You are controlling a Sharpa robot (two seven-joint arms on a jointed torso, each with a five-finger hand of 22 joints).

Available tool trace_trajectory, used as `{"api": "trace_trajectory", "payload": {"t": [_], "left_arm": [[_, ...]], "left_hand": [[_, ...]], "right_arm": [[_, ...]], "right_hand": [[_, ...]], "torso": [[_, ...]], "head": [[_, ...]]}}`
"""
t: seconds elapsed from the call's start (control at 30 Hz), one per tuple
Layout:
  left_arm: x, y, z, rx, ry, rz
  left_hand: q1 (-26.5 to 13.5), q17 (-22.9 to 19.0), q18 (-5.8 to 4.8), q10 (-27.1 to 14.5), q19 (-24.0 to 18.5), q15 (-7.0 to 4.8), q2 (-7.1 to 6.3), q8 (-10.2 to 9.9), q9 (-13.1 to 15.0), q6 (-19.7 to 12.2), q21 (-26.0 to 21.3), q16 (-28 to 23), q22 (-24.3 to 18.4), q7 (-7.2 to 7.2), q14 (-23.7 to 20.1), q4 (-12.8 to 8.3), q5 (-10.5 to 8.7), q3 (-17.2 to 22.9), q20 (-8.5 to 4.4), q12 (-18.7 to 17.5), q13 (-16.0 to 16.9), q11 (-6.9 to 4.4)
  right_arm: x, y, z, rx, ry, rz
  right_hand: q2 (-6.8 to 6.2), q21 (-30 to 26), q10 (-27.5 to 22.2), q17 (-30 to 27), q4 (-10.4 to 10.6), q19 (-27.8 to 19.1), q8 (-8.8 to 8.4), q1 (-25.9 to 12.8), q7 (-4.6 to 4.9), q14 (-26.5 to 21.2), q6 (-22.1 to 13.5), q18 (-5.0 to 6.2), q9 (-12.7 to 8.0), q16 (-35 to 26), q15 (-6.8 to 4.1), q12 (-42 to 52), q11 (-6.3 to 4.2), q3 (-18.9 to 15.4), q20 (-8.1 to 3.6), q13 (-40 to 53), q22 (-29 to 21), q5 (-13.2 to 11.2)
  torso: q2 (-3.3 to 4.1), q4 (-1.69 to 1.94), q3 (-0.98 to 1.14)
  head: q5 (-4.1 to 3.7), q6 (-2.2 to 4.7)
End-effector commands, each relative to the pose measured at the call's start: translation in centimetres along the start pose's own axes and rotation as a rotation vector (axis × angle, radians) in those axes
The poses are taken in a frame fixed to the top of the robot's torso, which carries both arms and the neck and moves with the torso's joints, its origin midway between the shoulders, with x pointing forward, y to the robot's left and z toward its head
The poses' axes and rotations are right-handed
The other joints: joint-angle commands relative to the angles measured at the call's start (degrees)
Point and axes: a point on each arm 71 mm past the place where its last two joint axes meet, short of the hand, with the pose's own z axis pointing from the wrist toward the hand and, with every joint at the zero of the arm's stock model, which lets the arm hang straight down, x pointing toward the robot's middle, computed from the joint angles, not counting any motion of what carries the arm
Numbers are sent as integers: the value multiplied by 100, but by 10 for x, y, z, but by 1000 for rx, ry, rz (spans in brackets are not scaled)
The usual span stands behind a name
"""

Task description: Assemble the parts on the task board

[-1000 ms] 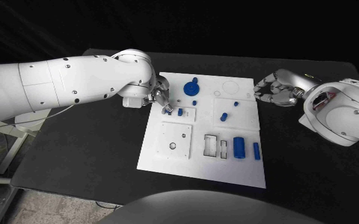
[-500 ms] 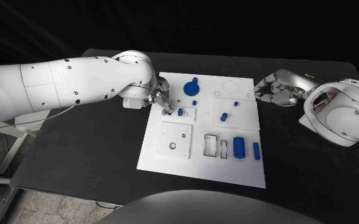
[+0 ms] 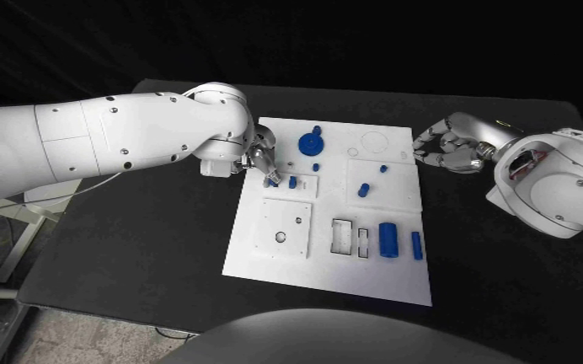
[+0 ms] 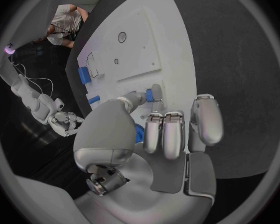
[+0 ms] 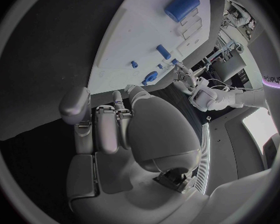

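Note:
The white task board (image 3: 365,280) lies in the middle of the black table. My left hand (image 3: 260,160) is at the board's left edge, over a small oblong plate (image 3: 304,185). In the left wrist view its thumb and a finger pinch a small blue peg (image 4: 155,93). A second blue peg (image 3: 291,182) stands just beside the fingertips. A blue gear (image 3: 311,142) sits near the board's far edge. My right hand (image 3: 447,150) hovers off the board's right edge, fingers curled in on nothing.
More blue parts sit on the board: a short peg (image 3: 361,188), a large block (image 3: 389,238) and a slim bar (image 3: 417,245) beside two open slots (image 3: 341,237). A square plate with holes (image 3: 282,227) lies at the left. Bare black table surrounds the board.

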Motion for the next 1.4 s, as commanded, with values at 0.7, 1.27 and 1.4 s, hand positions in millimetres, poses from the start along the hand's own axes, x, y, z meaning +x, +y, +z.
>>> {"api": "trace_trajectory", "payload": {"t": [0.7, 1.27, 1.4], "left_arm": [[3, 3, 4, -20, -3, 42], [-8, 11, -9, 13, -122, -48], [-22, 11, -20, 46, -214, -101]], "left_hand": [[-1275, 1509, 106, 520, -93, 125, 208, -364, -310, 66, -120, 14, 1010, 97, 613, 953, -1848, -1455, 81, -94, 1446, 144], [-865, 1509, 95, 557, -38, 30, 312, 724, 861, -45, -55, 14, 1030, -59, 613, 998, -1317, -2240, -2, -50, 1470, 23], [-698, 1509, 90, 555, -17, 14, 277, 881, 1009, -86, -26, 14, 1037, -83, 613, 983, -1228, -2386, -20, -53, 1468, 3]], "right_arm": [[0, 0, 0, 1, 0, -1], [0, -1, 0, 3, -7, 1], [0, -2, 0, 5, -5, 0]], "right_hand": [[-62, -40, 157, -14, -10, -29, -24, 11, -5, 284, 28, 36, -9, -30, 25, -31, 3, 32, 3, 243, 598, 35], [-62, -42, 156, -12, -12, -29, -25, 12, -5, 284, 27, 36, -10, -28, 25, -32, 3, 35, 3, 242, 598, 37], [-62, -42, 156, -12, -12, -29, -25, 12, -5, 284, 27, 36, -10, -28, 25, -32, 3, 35, 3, 242, 598, 37]], "torso": [[-1, 3, 0], [-5, -5, -3], [-2, 3, 0]], "head": [[4, 0], [-42, 0], [-27, 0]]}}
